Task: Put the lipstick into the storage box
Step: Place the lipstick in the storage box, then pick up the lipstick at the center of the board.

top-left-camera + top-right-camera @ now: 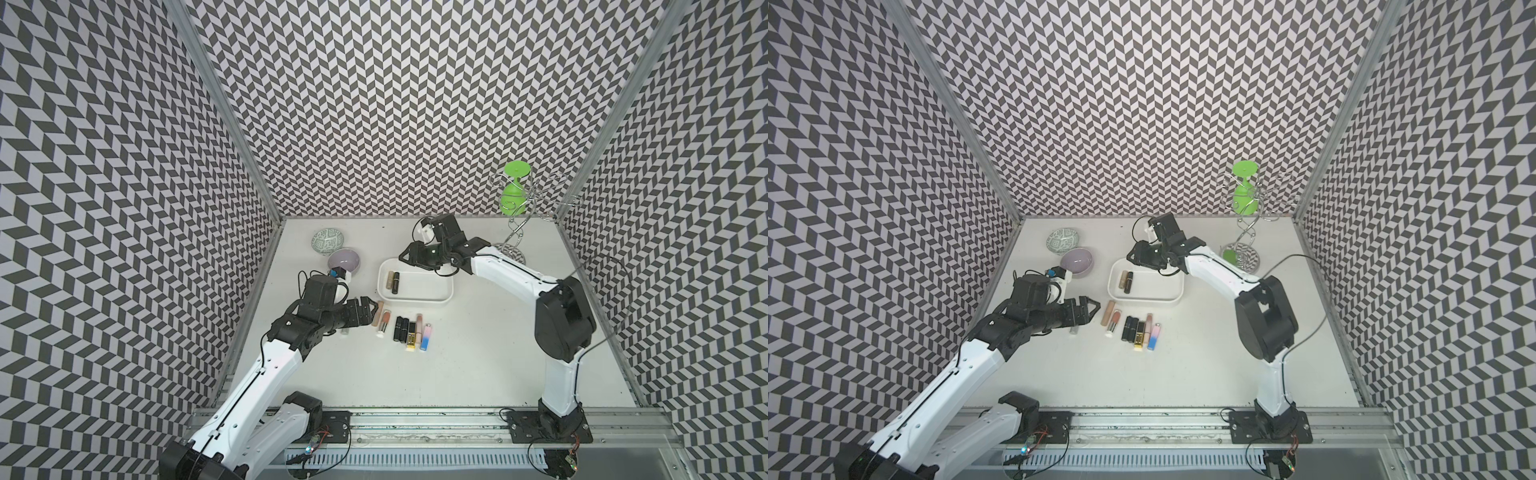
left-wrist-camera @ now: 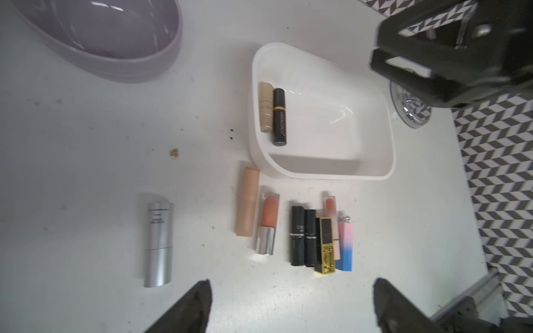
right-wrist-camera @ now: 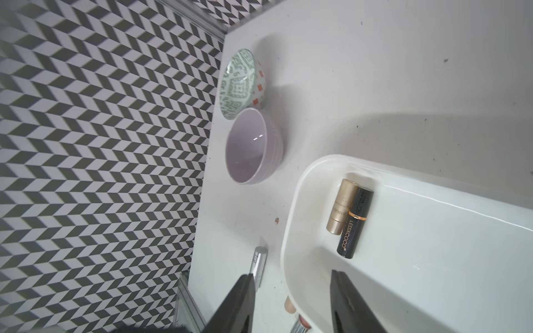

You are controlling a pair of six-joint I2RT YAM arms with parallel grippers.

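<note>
Both empty: left gripper (image 2: 291, 284) gaping, peach cylindrical lipstick tube (image 2: 248, 201) at three o'clock; right gripper (image 3: 291, 274) parted over shallow white plastic storage box (image 2: 331, 168).

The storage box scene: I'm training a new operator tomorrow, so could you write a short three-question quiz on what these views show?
1. How many lipsticks lie in the storage box?
2. True or false: the left hand grips a lipstick.
3. Where is the silver lipstick?
A. In the storage box
B. On the table, apart from the other lipsticks
C. In the lilac bowl

Key
1. Two, side by side.
2. False: it is open and empty.
3. B
</note>
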